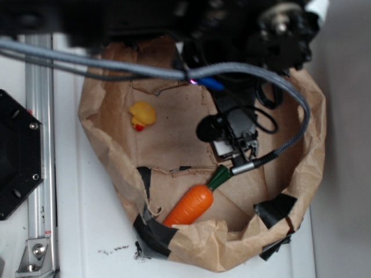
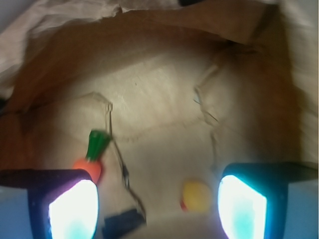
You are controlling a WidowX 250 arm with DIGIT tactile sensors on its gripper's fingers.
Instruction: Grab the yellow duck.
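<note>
From the exterior view, the small yellow rubber duck [image 1: 142,114] with its red beak sits on the floor of the crumpled brown paper bag [image 1: 104,139], up at the left, and the orange toy carrot [image 1: 190,205] with its green top lies near the lower rim. The black gripper [image 1: 232,142] hangs over the bag's middle, well apart from the duck. On the wrist view, the 2 fingers [image 2: 72,209] stand wide apart, nothing between them; the duck [image 2: 196,195] sits just beside the right one.
</note>
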